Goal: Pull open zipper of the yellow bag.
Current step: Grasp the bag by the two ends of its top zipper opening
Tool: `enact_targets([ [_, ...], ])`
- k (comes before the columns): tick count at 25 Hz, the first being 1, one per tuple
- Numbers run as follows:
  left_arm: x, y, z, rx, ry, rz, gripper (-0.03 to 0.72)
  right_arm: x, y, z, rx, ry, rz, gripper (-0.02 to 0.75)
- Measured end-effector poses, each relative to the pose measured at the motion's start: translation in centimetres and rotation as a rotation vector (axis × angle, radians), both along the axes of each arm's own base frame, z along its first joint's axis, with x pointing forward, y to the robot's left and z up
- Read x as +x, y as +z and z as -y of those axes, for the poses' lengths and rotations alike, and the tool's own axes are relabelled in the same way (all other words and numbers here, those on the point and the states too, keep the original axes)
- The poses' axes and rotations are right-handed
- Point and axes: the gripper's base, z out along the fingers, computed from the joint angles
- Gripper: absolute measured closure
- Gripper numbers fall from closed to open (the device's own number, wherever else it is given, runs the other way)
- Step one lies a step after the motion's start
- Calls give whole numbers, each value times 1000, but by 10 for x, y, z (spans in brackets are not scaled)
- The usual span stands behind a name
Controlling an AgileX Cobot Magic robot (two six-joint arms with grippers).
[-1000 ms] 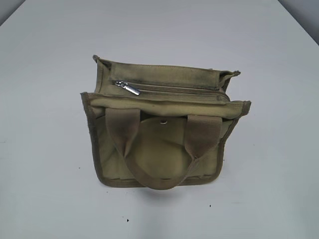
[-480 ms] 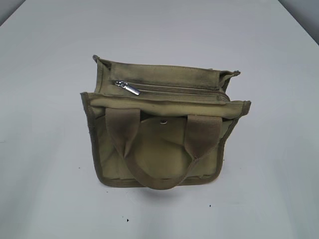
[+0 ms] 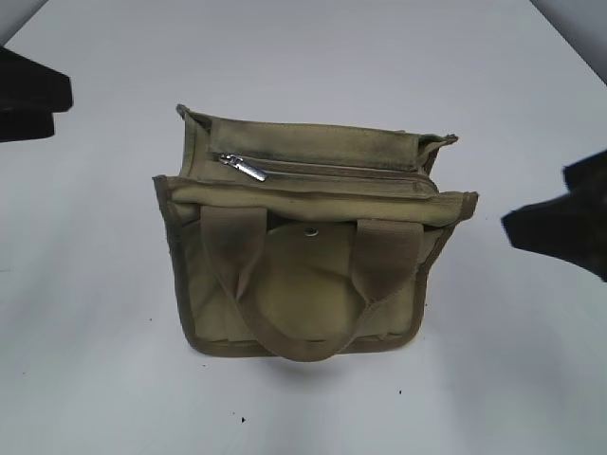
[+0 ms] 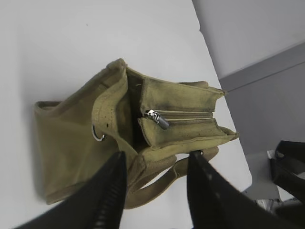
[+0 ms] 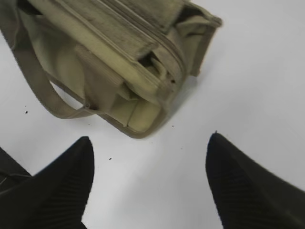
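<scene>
Exterior, bag: the bag stands mid-table, near face toward the camera, one handle drooping down over it, snap between its ends.
Exterior, zipper: the zipper runs left to right along the top and looks closed; its silver pull lies at the left end.
Exterior, arms: dark shapes at the left edge and the right edge, both well apart from the bag; too little shows to read the jaws here.
Left wrist, claw: the left gripper has its fingers partly apart with nothing between them, hanging well clear of the bag's left end.
Left wrist, target: the pull sits beyond the fingertips, at the end of the zipper facing this arm.
Right wrist, claw: the right gripper stands wide apart and empty, over bare table just short of the bag's right end.
Step in hand: approach, nothing gripped yet.
Doing it well: probably pinch the fabric at one end with one claw first, so the light bag cannot slide, then nip the pull flat across its tab with the other and draw it straight along the zipper toward the right end, low and level, not lifting.
</scene>
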Motion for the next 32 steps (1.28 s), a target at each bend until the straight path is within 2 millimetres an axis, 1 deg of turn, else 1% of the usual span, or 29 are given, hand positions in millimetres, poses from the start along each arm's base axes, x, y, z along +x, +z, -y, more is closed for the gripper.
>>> enact_targets([
  [3, 29, -8, 5, -9, -47, -91, 358, 25, 3, -26, -51, 108, -37, 192],
  [6, 53, -16, 17, -5, -96, -140, 358, 49, 6, -53, -77, 180, -56, 206],
  [8, 65, -22, 29, -1, -134, -166, 358, 63, 5, -70, -90, 215, -67, 208],
  [12, 84, -38, 51, 12, -185, -209, 358, 87, 15, -93, -97, 263, -36, 220],
  [16, 97, -49, 68, 21, -223, -236, 358, 105, 26, -105, -93, 277, 4, 237],
  [20, 104, -57, 83, 31, -238, -238, 358, 116, 28, -113, -94, 284, 12, 241],
  [26, 115, -62, 97, 27, -201, -214, 360, 125, 14, -121, -131, 320, -11, 242],
  [28, 118, -61, 100, 16, -199, -208, 386, 124, 9, -127, -142, 346, -15, 243],
  [29, 119, -60, 101, 15, -199, -203, 420, 123, 7, -131, -148, 362, -11, 243],
  [31, 120, -57, 103, 14, -213, -198, 513, 120, 4, -141, -157, 400, 8, 243],
  [32, 120, -55, 104, 13, -219, -193, 573, 120, 2, -144, -163, 416, 18, 244],
])
